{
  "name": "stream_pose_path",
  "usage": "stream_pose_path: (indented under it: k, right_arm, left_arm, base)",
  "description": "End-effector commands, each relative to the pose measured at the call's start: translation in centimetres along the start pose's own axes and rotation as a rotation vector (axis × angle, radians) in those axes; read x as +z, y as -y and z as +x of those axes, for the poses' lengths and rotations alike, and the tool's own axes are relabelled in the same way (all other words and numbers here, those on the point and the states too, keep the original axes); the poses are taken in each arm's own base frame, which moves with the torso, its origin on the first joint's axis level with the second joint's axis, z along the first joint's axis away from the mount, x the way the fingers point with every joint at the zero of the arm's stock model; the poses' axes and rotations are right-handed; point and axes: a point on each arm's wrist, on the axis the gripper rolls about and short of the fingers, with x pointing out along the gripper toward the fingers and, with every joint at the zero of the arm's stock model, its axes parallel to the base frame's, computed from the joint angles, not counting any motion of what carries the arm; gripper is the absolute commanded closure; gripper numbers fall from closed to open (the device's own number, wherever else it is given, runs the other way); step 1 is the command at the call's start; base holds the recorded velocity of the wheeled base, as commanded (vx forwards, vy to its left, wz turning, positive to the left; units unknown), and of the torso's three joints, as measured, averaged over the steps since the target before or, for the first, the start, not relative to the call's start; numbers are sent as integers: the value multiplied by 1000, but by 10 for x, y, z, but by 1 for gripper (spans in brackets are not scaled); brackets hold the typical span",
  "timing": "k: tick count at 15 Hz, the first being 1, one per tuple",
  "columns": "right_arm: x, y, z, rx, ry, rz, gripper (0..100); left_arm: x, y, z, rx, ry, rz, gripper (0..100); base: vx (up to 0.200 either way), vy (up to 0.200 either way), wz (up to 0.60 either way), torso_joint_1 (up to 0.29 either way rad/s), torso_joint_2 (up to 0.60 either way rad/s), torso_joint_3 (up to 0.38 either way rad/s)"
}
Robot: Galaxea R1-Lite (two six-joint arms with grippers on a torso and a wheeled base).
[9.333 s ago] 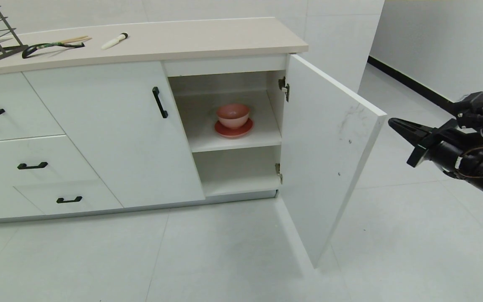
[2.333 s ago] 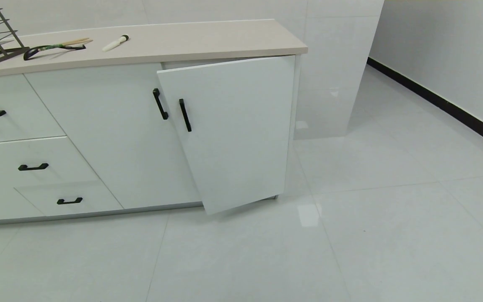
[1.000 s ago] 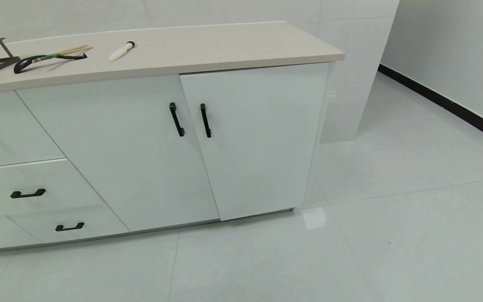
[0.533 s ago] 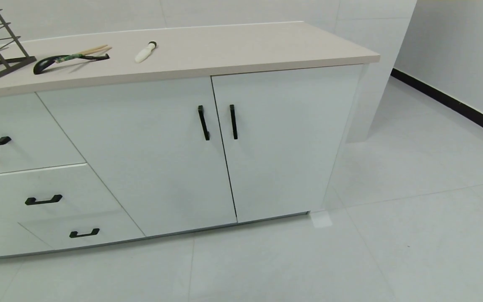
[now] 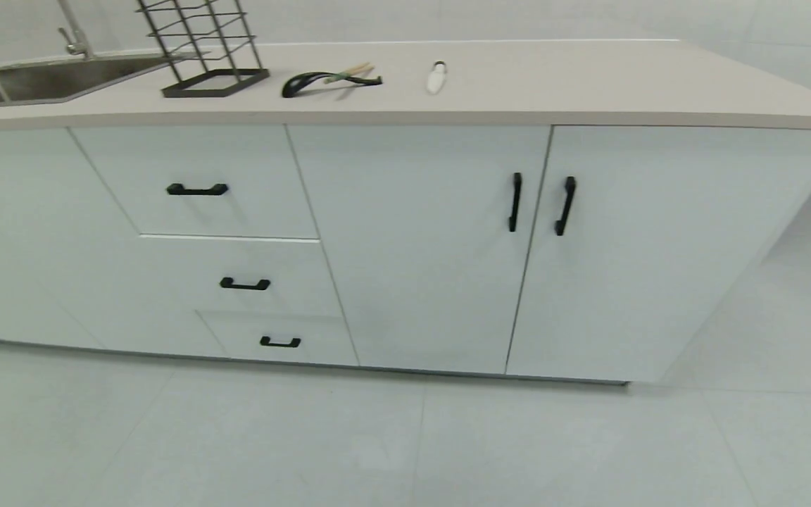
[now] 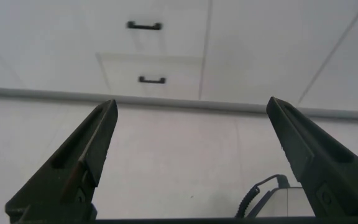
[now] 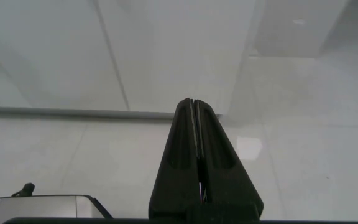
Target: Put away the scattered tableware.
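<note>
- Sink (image 5: 60, 76) set in the table (image 5: 588, 81) at far left, wire rack (image 5: 201, 49) just beside it
- Black ladle (image 5: 303, 82) lies right of the rack, with chopsticks (image 5: 355, 70) along its handle
- White tool (image 5: 436, 77) with a dark cap lies alone, near the chopsticks
- Drawers (image 5: 229, 186) sit below the rack; right of them, two doors (image 5: 419, 246), both shut
- Left gripper (image 6: 191, 106) over the floor (image 6: 166, 155), facing the lower drawers, jaws wide apart, empty
- Right gripper (image 7: 194, 109) over the floor by the cupboard's foot, jaws pressed together on nothing
</note>
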Motion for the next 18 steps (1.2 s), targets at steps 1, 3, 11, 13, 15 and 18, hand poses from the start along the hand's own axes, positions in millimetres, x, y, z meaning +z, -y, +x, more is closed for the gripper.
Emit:
stream_pose_path:
  k: [1, 3, 11, 13, 15, 18]
  right_arm:
    - [0, 0, 0, 0, -3, 0, 100]
    - [0, 0, 0, 0, -3, 0, 100]
    - [0, 0, 0, 0, -3, 11, 100]
    - [0, 0, 0, 0, -3, 20, 100]
    - [0, 0, 0, 0, -3, 20, 100]
    - [0, 0, 0, 0, -3, 20, 100]
  left_arm:
    - [0, 0, 0, 1, 0, -1, 0]
    - [0, 0, 0, 1, 0, -1, 0]
    - [0, 0, 0, 1, 0, -1, 0]
    - [0, 0, 0, 1, 0, -1, 0]
    - [0, 0, 0, 1, 0, -1, 0]
    - [0, 0, 0, 1, 0, -1, 0]
  base:
    - [0, 200, 0, 2, 2, 2]
    - [0, 200, 0, 2, 5, 2]
    - [150, 200, 0, 4, 4, 6]
    - [200, 200, 0, -2, 2, 2]
    - [100, 100, 0, 1, 4, 1]
    - [0, 0, 0, 0, 0, 0]
